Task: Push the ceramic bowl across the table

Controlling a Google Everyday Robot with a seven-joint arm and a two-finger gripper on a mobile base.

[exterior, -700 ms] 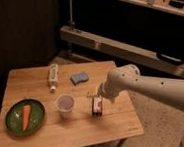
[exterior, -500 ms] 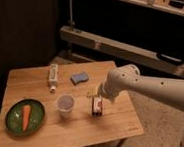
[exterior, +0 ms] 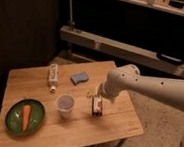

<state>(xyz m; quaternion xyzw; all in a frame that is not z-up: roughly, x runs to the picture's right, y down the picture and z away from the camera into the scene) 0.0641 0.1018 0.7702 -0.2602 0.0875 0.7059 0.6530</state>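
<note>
The ceramic bowl is a shallow green dish at the front left corner of the table, with an orange carrot lying in it. My gripper hangs from the white arm that reaches in from the right. It is over the table's middle right, well to the right of the bowl and apart from it. The gripper points down and stands open, right above a small red and white packet. Whether it touches the packet I cannot tell.
A translucent whitish cup stands between the bowl and the gripper. A white tube and a blue sponge lie toward the table's far side. A dark wall and a shelf rise behind the table.
</note>
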